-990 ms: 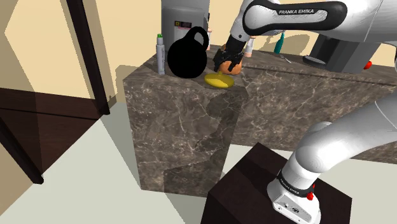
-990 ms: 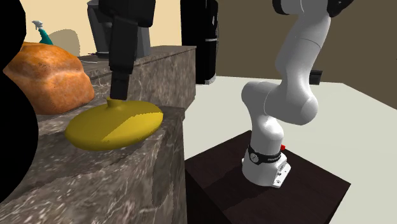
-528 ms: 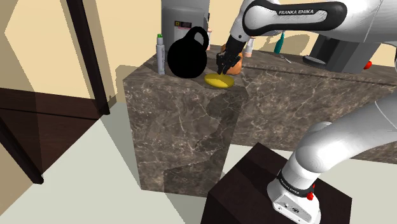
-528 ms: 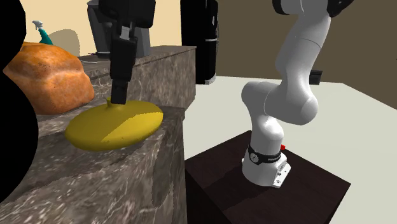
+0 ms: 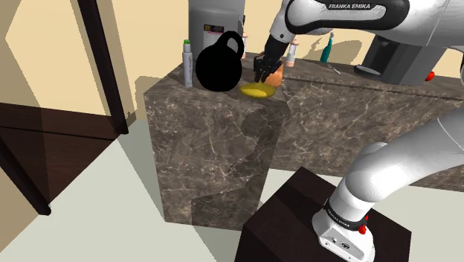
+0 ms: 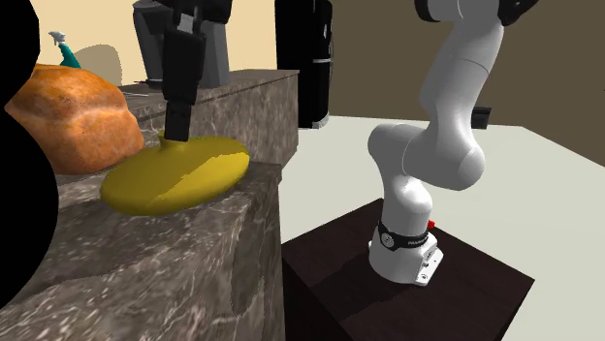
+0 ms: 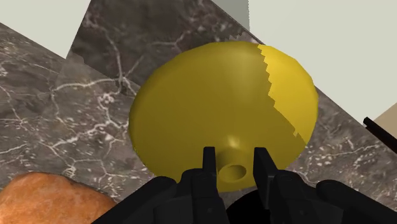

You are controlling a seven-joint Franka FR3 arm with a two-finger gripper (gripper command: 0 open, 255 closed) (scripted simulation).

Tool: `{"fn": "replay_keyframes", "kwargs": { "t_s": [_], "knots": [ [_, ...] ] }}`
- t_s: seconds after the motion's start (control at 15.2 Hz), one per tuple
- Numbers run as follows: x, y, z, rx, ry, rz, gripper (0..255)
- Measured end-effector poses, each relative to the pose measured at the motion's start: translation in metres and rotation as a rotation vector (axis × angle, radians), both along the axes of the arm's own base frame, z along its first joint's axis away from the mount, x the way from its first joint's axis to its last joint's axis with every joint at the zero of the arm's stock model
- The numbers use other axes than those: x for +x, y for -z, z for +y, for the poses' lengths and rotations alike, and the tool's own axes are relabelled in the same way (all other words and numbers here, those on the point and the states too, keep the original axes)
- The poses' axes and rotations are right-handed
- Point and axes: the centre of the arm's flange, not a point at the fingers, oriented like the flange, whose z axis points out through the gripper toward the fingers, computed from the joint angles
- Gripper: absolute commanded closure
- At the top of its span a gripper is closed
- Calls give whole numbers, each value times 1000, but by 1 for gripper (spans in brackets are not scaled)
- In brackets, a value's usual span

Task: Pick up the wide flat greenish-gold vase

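Shoulder view, left to right: a dark door frame (image 5: pixel 97 67), then the counter (image 5: pixel 216 149), brown stone veined with white and square-edged. At its end stands a slim white bottle (image 5: pixel 188 67) with a green cap, upright, just beside a flat-black kettlebell-shaped thing (image 5: pixel 218 68) with a round body and a loop handle on top. Next comes the vase (image 5: pixel 255 91), mustard-gold, smooth, wide and shallow like a squashed dome, near the counter's front edge. The gripper (image 5: pixel 262 78) comes down on it from above and partly covers an orange-brown bread loaf (image 5: pixel 276 73) close behind. Further right are a teal bottle (image 5: pixel 327 49) and a grey machine (image 5: pixel 394 59). From the second exterior view the loaf (image 6: pixel 73 116) is crusty and rounded, crowding the vase (image 6: pixel 179 174), which lies tilted, lower at that view's left. I cannot tell whether it is clear of the stone (image 6: pixel 175 271). The gripper (image 6: pixel 175 136) is at its top. In the wrist view the gripper (image 7: pixel 234 154) has its black fingers (image 7: pixel 208 167) pinching the vase's (image 7: pixel 216 102) short narrow neck (image 7: pixel 233 172), one on either side of the small round mouth. The loaf (image 7: pixel 51 200) is near, with marbled counter (image 7: pixel 57 102) beneath.
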Motion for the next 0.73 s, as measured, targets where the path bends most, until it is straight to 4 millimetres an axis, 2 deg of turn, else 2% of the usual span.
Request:
{"fn": "replay_keyframes", "kwargs": {
  "t_s": [0.73],
  "knots": [
    [-1,-56,-1,0,0,0,255]
  ]
}}
